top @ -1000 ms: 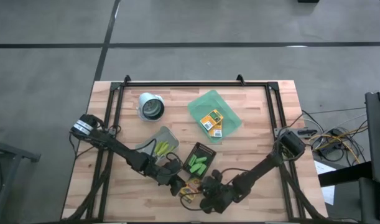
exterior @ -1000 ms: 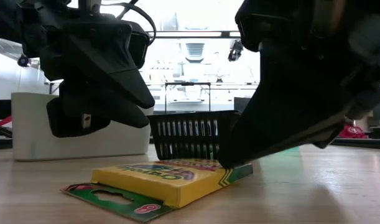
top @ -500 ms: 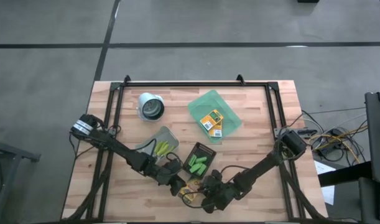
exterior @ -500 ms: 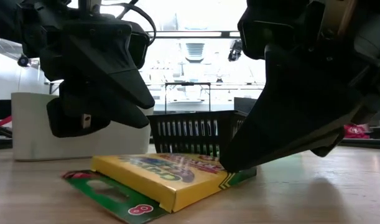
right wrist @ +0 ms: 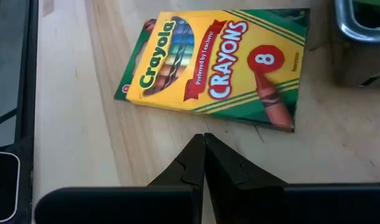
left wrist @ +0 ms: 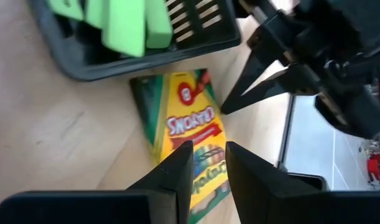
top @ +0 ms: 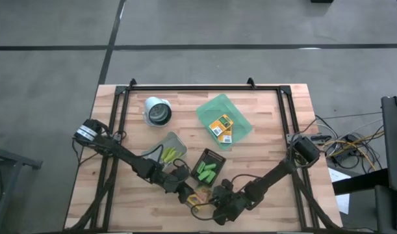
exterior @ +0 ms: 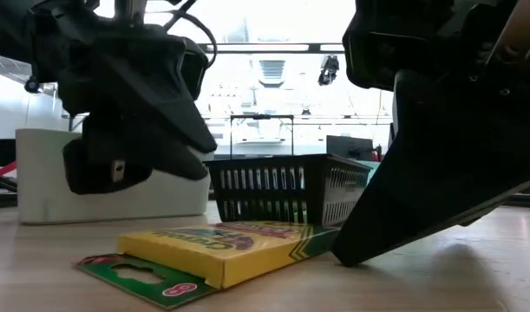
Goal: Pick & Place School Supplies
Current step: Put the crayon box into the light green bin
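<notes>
Flat on the table point(top: 120, 201) near its front edge, crayon box point(right wrist: 216, 65) between right gripper point(right wrist: 204, 144), fingers pressed together, and left gripper point(left wrist: 204, 158), slightly parted overhead for pickup.

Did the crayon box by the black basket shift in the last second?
Yes. In the low view the crayon box lay tipped up under the right gripper; now it lies flat, slid slightly leftward against the black basket, clear of the shut jaws.
</notes>
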Controlling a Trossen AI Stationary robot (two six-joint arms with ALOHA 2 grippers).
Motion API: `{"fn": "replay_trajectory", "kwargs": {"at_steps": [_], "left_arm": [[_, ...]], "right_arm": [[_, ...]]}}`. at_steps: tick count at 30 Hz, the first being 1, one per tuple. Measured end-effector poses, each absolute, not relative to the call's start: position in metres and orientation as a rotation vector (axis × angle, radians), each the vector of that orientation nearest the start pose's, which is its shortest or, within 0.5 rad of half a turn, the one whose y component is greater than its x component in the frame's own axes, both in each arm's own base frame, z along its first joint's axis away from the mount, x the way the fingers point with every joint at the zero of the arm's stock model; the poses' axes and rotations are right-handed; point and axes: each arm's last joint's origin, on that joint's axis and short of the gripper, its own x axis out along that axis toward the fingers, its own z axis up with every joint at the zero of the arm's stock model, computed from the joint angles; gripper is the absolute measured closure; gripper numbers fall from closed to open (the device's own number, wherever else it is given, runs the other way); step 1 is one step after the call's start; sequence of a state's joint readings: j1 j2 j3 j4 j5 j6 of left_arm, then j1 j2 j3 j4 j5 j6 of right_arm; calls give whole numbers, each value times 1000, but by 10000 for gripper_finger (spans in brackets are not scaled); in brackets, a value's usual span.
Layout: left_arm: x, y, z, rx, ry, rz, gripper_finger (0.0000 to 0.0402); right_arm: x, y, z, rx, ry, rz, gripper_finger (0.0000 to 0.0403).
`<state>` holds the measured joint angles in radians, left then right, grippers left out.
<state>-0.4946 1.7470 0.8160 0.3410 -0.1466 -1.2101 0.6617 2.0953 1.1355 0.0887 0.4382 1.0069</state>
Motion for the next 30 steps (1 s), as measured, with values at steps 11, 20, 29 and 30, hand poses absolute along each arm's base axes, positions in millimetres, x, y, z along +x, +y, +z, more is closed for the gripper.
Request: {"fn": "replay_trajectory", "kwargs": {"at_steps": [11, 20, 29, 30], "left_arm": [[304, -158, 152, -979, 655, 32, 303], [316, -165, 130, -1032, 685, -17, 303], [314, -159, 135, -1006, 703, 7, 303], [313, -158, 133, -1001, 727, 20, 303]], "right_arm": [[326, 238, 94, 508, 735, -179, 394], [330, 240, 97, 483, 683, -137, 394], [330, 243, 99, 490, 667, -128, 394], [330, 243, 99, 490, 665, -128, 394]]}}
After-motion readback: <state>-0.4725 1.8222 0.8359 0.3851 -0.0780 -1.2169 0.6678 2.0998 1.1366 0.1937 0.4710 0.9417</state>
